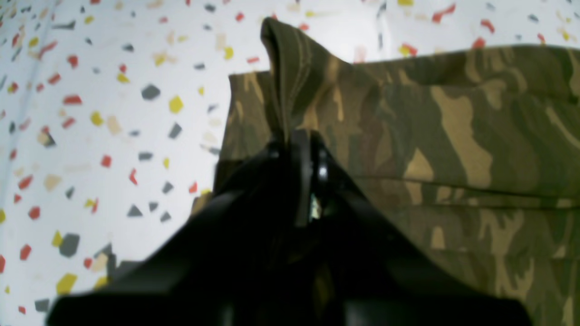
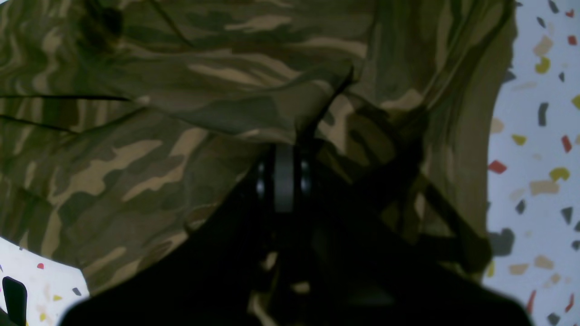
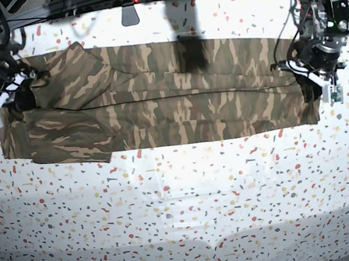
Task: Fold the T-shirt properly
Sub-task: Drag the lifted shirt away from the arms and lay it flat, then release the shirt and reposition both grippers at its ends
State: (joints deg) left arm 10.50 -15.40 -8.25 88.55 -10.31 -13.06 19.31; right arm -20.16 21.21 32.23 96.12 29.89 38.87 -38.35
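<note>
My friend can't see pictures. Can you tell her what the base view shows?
A camouflage T-shirt lies in a long strip across a speckled white table. The left gripper and right gripper each pinch one end.

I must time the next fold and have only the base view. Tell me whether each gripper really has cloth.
Observer: The left gripper is shut on a raised, pinched edge of the T-shirt.
Operator: Report the right one.
Observer: The right gripper is shut on the T-shirt too, with cloth draped around its fingers.
Operator: Describe the left end.
Observer: Beyond the pinch, stacked layers lie flat on the table.
</note>
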